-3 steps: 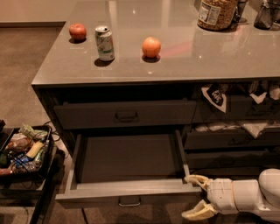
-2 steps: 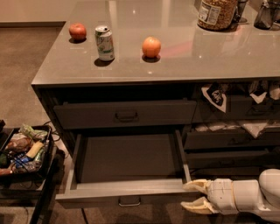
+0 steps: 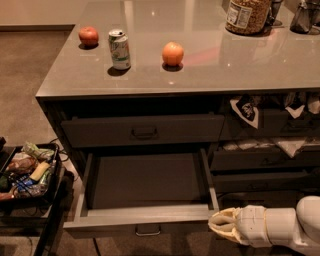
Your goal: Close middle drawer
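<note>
The middle drawer (image 3: 145, 182) is pulled far out of the dark grey cabinet and its box is empty. Its flat front (image 3: 100, 220) faces me at the bottom of the view, with a small bail handle (image 3: 148, 230) at its centre. My gripper (image 3: 218, 225), cream-coloured on a white wrist, comes in from the lower right. Its fingers are drawn together, and their tips sit at the right end of the drawer front. I cannot tell whether they touch it. The drawer above (image 3: 142, 131) is closed.
On the grey countertop (image 3: 210, 70) stand a red apple (image 3: 88, 35), a drink can (image 3: 120, 49), an orange (image 3: 172, 53) and a jar (image 3: 248, 15). A black cart with snack packets (image 3: 27, 170) stands left of the drawer. Right-hand drawers (image 3: 265, 160) hold packets.
The gripper's fingers were spread apart and have come together. The gripper has hardly moved and is still at the right end of the drawer front. The drawer has not moved.
</note>
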Robot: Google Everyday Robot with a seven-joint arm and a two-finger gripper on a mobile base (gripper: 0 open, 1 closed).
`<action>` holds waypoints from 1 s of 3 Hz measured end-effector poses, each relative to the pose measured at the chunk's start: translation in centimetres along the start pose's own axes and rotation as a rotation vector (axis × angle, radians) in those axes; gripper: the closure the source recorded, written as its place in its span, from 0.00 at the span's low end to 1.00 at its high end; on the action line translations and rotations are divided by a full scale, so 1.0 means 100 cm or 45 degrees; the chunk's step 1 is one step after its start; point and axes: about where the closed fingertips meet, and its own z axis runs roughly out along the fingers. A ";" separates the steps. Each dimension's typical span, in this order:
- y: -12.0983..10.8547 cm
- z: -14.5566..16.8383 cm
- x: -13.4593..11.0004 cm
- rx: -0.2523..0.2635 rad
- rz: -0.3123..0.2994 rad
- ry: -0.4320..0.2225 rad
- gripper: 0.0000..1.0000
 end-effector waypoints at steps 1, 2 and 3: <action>0.009 0.016 0.017 0.078 0.022 -0.022 1.00; 0.021 0.047 0.039 0.089 0.042 -0.104 1.00; 0.046 0.098 0.071 0.106 0.051 -0.192 1.00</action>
